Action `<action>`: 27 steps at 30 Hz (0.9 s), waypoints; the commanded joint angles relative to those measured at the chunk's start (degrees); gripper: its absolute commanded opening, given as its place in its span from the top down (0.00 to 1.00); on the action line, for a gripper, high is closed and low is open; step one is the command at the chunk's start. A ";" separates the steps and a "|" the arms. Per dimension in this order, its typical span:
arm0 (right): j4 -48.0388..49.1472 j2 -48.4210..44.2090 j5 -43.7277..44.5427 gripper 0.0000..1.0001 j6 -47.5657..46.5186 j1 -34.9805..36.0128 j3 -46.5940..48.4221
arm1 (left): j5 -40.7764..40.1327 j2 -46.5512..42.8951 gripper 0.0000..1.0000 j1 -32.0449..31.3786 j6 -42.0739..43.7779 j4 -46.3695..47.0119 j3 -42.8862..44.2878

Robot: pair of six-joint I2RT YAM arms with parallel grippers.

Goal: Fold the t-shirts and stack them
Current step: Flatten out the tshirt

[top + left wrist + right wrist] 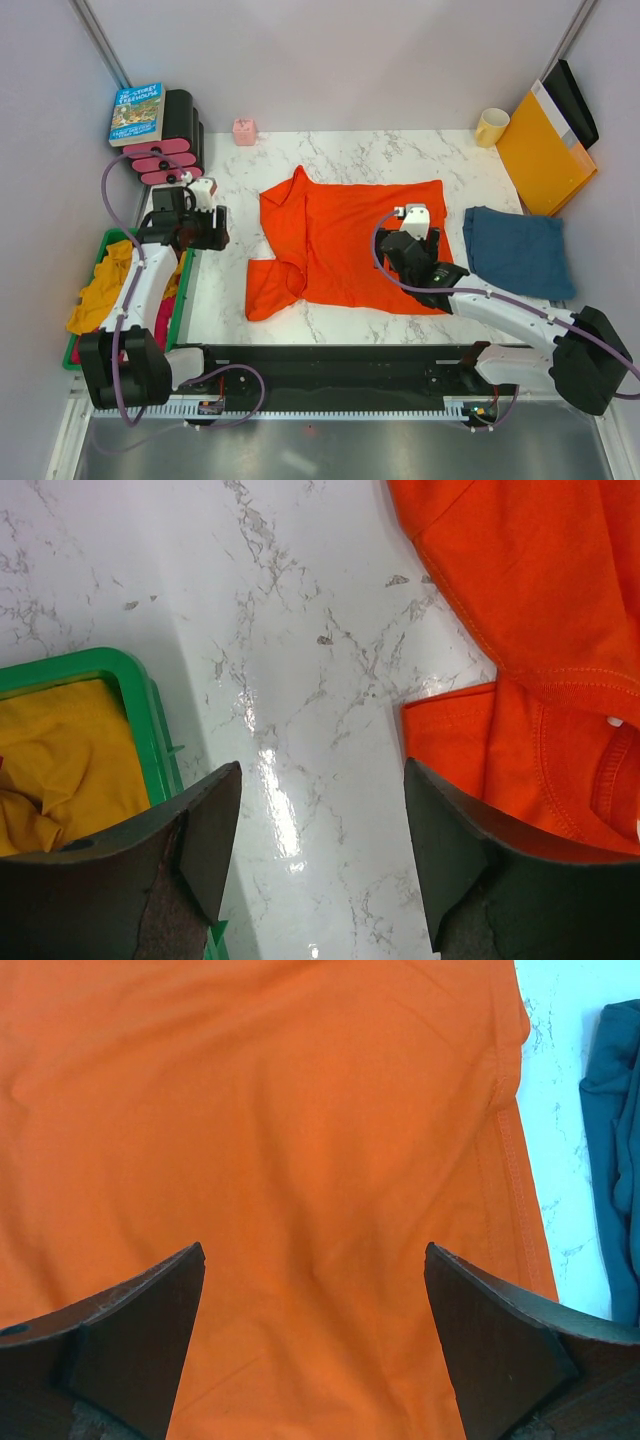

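Note:
An orange-red t-shirt [345, 240] lies spread on the marble table, its left sleeves bunched toward the left. A dark denim-blue t-shirt [517, 250], folded to a rough square, lies to its right. My right gripper [413, 240] is open above the orange shirt's right part; the right wrist view shows orange cloth [300, 1150] between its fingers and the blue shirt's edge [615, 1160]. My left gripper [200, 225] is open and empty over bare table, left of the shirt's sleeve [530, 770] and beside the green bin.
A green bin [185, 300] with yellow and pink clothes [105, 290] sits at the left edge, also in the left wrist view [145, 720]. A stiff orange-yellow envelope [545, 150], a yellow mug [491, 127], a pink box [244, 131] and a book [137, 113] on a pink-black rack stand at the back.

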 commanded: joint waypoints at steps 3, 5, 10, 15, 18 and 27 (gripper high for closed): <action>1.23 2.49 0.69 0.02 -1.86 0.10 3.84 | 3.07 7.13 0.29 -0.56 4.92 2.09 7.23; 0.53 2.67 0.77 0.02 -1.95 0.18 4.89 | 2.19 12.90 0.29 -1.61 4.66 1.92 9.70; -1.32 1.62 1.30 0.02 -1.60 0.10 6.21 | 0.61 24.88 0.32 -3.81 2.20 1.21 20.24; -2.29 0.47 2.70 0.02 -2.30 0.10 5.95 | 1.40 36.30 0.34 -8.46 0.35 -0.10 33.23; -3.78 1.26 3.32 0.02 -1.95 0.10 6.83 | 0.34 44.21 0.36 -12.15 0.70 -1.42 40.98; -6.16 3.99 4.64 0.02 -1.95 0.10 9.38 | 2.27 59.26 0.45 -15.32 -4.48 -2.65 56.38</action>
